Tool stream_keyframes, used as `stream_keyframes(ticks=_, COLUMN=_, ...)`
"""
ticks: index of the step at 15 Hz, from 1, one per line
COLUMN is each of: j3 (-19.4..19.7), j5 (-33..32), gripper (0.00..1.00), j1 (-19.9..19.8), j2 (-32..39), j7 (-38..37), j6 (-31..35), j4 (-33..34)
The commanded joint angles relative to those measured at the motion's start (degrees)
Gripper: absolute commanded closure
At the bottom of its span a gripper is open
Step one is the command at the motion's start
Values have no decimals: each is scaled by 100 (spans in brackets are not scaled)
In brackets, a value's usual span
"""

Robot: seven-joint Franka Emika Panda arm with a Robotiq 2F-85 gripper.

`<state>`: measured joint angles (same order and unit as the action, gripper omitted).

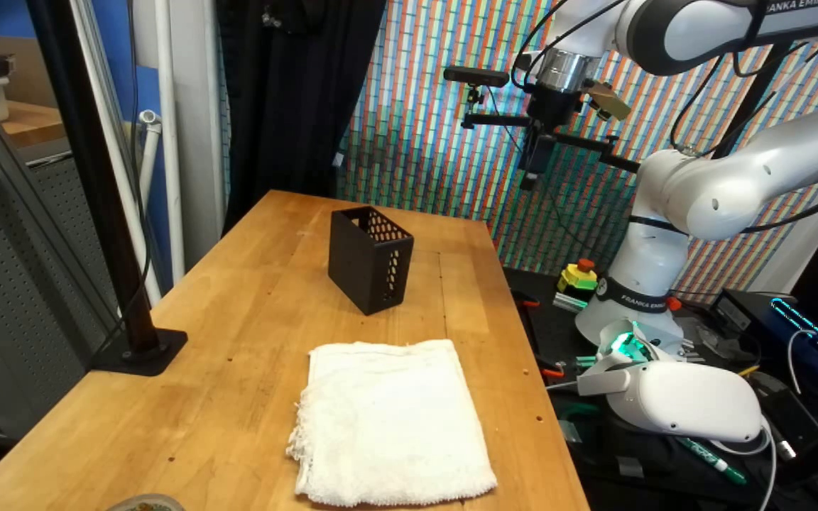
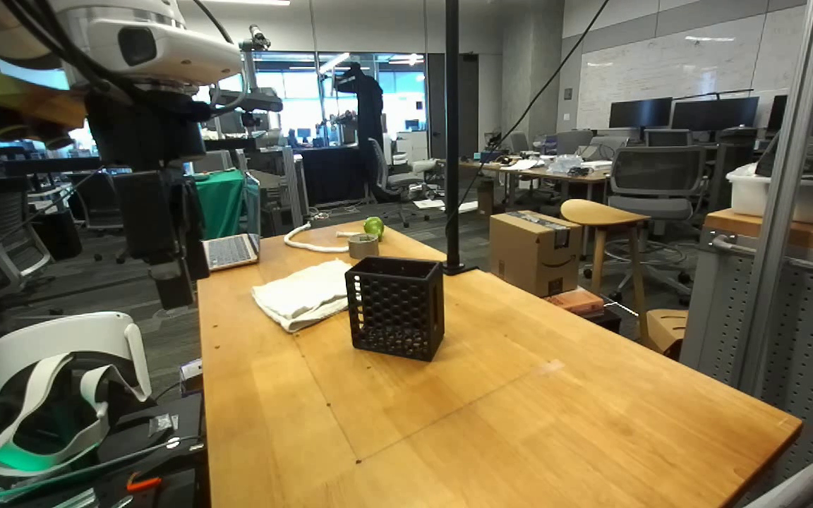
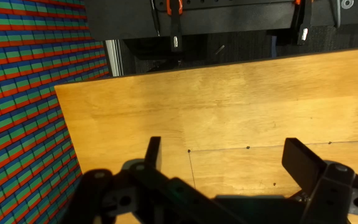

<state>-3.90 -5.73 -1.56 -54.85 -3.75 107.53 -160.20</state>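
Note:
My gripper (image 3: 223,140) stands open with nothing between its fingers (image 3: 301,161); bare wood shows through the gap in the wrist view. In both exterior views the gripper (image 1: 528,181) (image 2: 175,293) hangs high, apart from everything on the wooden table (image 1: 253,326). Nearest on the tabletop is a black box (image 1: 352,262) (image 2: 432,310) with perforated sides and an open top, upright. A folded white towel (image 1: 391,419) (image 2: 300,293) lies flat close to it. Beside the right finger in the wrist view, a dark sliver is too small to identify.
A black pole (image 1: 96,177) rises from the table's side. Farther along sit a tape roll (image 2: 363,246), a green round object (image 2: 373,226), white rope (image 2: 308,240) and a laptop (image 2: 231,252). A white headset (image 1: 693,401) rests near the arm's base. Clamps (image 3: 176,34) line the black surface.

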Motion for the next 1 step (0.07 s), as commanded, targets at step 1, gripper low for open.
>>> stream_keyframes(ticks=1, j3=31, j5=-26, gripper=0, j1=39, j2=6, j7=-27, j6=-15, j4=12)
